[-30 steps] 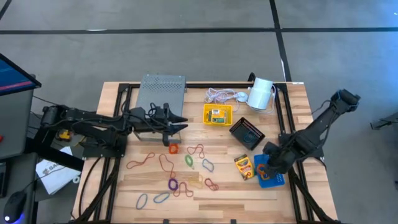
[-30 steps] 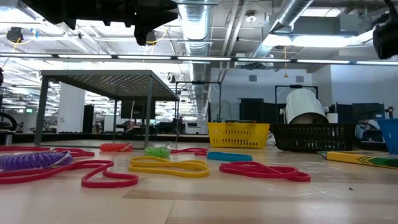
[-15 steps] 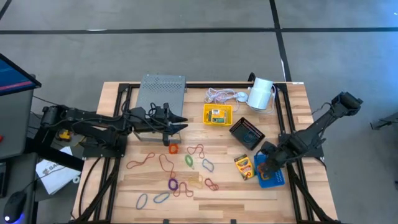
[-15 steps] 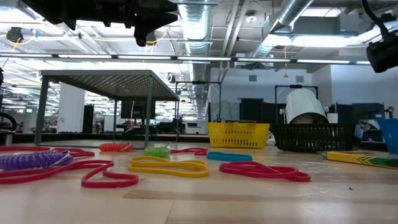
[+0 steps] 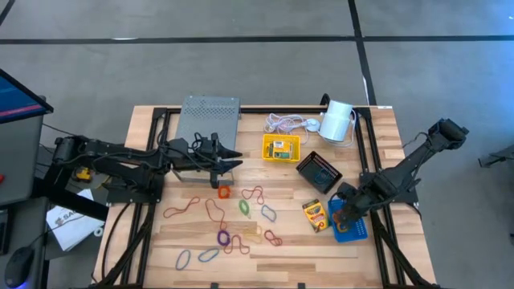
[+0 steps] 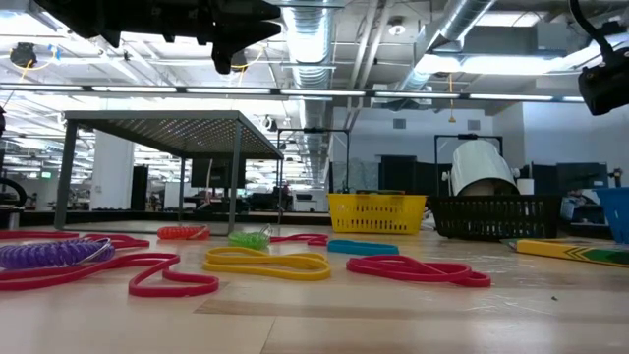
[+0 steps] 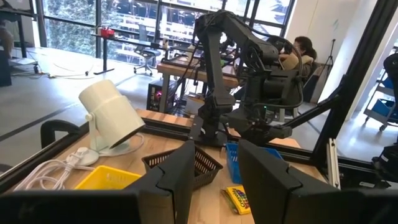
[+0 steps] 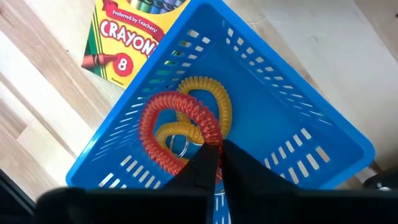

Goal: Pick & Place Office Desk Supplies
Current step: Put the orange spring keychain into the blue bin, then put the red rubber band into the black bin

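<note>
worktop (image 5: pixel 377 128): light wood planks, dark frame rails along edges
back left: grey mesh riser (image 5: pixel 209 117)
back middle: white cord (image 5: pixel 283 123), white cylinder (image 5: pixel 337 120) beside it
centre: yellow tray (image 5: pixel 281 147), black tray (image 5: pixel 320 172) just right of it
right front: crayon box (image 5: pixel 314 213), touching blue tray (image 5: pixel 351 227)
left front: bands (image 5: pixel 225 238) scattered loose; red, orange, green, purple, blue, yellow; some overlapping
</note>
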`<action>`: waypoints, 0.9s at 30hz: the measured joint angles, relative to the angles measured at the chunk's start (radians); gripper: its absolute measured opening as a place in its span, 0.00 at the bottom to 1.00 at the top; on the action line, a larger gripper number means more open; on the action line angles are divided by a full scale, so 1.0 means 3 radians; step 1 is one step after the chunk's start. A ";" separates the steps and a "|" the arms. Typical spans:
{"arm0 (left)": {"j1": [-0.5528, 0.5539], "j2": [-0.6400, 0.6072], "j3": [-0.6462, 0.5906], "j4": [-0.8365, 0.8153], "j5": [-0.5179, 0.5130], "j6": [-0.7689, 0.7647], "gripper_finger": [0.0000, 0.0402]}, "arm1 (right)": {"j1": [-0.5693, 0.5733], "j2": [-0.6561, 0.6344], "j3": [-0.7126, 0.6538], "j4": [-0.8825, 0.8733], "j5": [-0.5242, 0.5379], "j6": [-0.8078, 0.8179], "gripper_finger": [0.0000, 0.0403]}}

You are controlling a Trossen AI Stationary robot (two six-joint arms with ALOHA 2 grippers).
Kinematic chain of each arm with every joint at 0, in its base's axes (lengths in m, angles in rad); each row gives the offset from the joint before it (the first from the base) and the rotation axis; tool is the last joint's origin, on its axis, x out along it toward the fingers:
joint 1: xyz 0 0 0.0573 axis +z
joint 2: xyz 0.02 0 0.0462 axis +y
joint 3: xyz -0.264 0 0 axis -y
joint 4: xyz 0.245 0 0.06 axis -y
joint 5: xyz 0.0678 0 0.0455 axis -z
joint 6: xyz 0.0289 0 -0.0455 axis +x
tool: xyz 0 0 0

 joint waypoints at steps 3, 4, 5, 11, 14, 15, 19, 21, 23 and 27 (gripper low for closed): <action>0.0000 0.0000 0.0000 -0.0004 -0.0001 0.0000 0.30 | 0.0000 0.0000 0.0000 0.0000 -0.0005 0.0026 0.11; 0.0000 0.0000 0.0000 -0.0004 -0.0001 -0.0001 0.30 | 0.0000 0.0000 0.0000 0.0000 -0.0005 0.0050 0.14; 0.0000 0.0000 0.0000 -0.0004 -0.0001 -0.0001 0.30 | 0.0000 0.0000 0.0000 0.0000 -0.0008 0.0054 0.16; 0.0000 0.0000 0.0000 -0.0004 0.0158 -0.0029 0.30 | 0.0001 0.0000 0.0000 -0.0009 -0.0059 0.0089 0.30; 0.0000 0.0000 0.0000 -0.0003 0.0288 -0.0091 0.30 | 0.0001 -0.0001 0.0004 -0.0018 -0.0068 0.0134 0.34; 0.0000 0.0000 0.0000 -0.0002 0.0321 -0.0091 0.30 | 0.0001 -0.0001 0.0023 -0.0037 -0.0068 0.0148 0.34; 0.0000 0.0000 0.0000 -0.0002 0.0523 -0.0091 0.30 | 0.0001 -0.0003 0.0209 -0.0079 -0.0065 0.0087 0.32; 0.0003 0.0000 0.0009 -0.0021 0.0704 -0.0091 0.30 | 0.0001 -0.0003 0.0327 -0.0084 -0.0058 0.0012 0.30; 0.0001 0.0000 0.0091 -0.0208 0.0845 -0.0064 0.30 | 0.0001 -0.0004 0.0451 -0.0076 0.0004 -0.0067 0.28; -0.0047 0.0002 0.0439 -0.1059 0.0871 0.0217 0.30 | -0.0048 -0.0001 0.0649 -0.0052 0.0303 -0.0292 0.25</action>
